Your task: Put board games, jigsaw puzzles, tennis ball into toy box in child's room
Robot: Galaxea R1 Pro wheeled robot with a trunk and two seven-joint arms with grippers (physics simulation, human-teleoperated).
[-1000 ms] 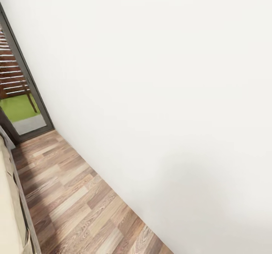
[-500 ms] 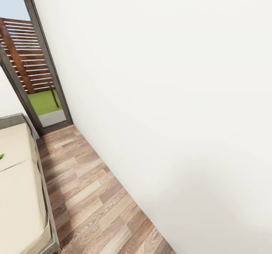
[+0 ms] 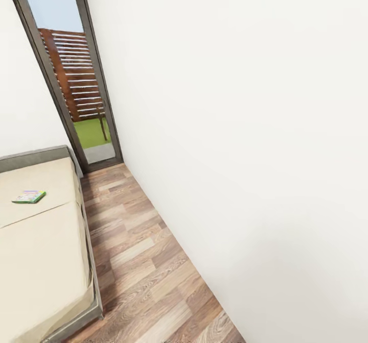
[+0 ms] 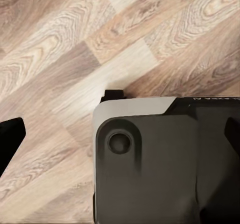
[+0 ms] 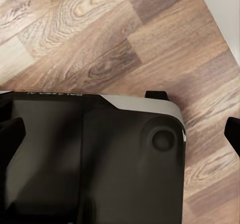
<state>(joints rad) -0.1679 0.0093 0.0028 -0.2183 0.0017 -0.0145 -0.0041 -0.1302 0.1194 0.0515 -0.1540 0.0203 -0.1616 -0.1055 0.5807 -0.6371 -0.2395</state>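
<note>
Since the earlier frames the head camera has swung so that more of the bed (image 3: 41, 241) fills the near left, and a flat green-edged board game (image 3: 29, 196) now lies in full on its far mattress section, left of the wood-plank floor (image 3: 143, 261) and the tall dark-framed window (image 3: 76, 77). Both wrist views look down over the robot's dark base (image 4: 165, 164) onto floor planks. Dark fingertips (image 4: 10, 139) of the left gripper and fingertips (image 5: 232, 131) of the right gripper sit at opposite picture edges, spread wide with nothing between them.
</note>
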